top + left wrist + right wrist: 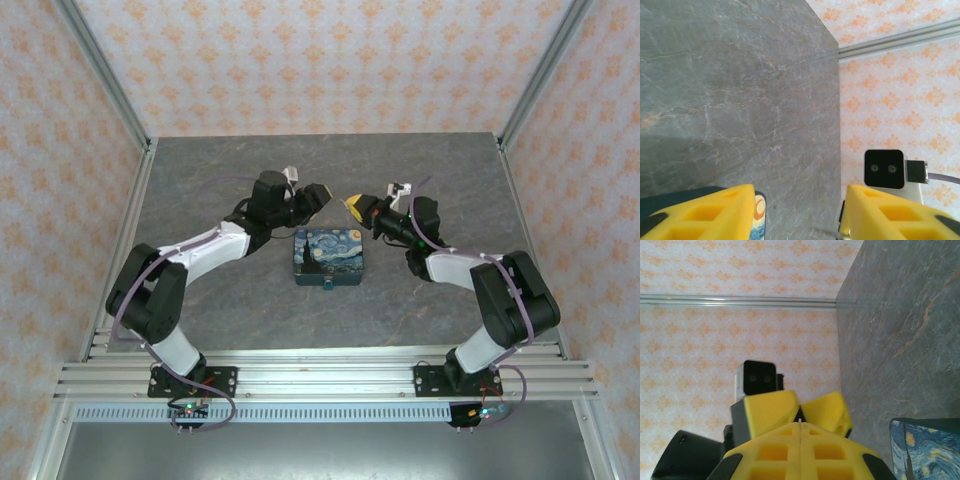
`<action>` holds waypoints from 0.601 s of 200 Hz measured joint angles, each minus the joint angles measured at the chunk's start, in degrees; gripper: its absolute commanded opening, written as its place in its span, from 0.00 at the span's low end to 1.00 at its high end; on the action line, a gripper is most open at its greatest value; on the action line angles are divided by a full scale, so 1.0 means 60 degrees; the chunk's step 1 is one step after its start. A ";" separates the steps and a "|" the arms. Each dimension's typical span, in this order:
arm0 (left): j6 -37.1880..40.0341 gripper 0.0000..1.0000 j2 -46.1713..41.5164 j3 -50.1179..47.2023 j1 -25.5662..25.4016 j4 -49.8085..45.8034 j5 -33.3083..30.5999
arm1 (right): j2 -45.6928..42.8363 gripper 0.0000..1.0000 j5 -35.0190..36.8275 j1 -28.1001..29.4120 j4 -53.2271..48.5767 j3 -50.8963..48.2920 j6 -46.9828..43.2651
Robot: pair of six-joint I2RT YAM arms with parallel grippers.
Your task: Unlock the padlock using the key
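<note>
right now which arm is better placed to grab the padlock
Left, likely: the left gripper has its jaws apart, near the far side of the box; the right gripper has its jaws shut. The padlock sits at the box's near edge, similarly far from both.

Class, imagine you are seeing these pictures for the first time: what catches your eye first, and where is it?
The starry-night painted box stands out at the middle of the grey table. Just beyond it the left gripper and right gripper face each other closely, yellow jaws tip to tip. Orange-patterned wallpaper surrounds the scene.
</note>
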 measured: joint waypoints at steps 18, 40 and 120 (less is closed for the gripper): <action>-0.0408 0.42 0.0310 0.0000 -0.0007 0.0477 0.0095 | 0.0004 0.00 0.0084 0.0073 0.0084 0.0000 0.0102; -0.0703 0.41 0.0368 0.0000 -0.0051 0.0922 0.0102 | 0.0040 0.00 0.0160 0.0142 0.0270 0.0000 0.0215; -0.1166 0.40 0.0368 0.0000 -0.0266 0.1832 0.0062 | 0.0408 0.00 0.0255 0.0200 0.0495 0.0022 0.0470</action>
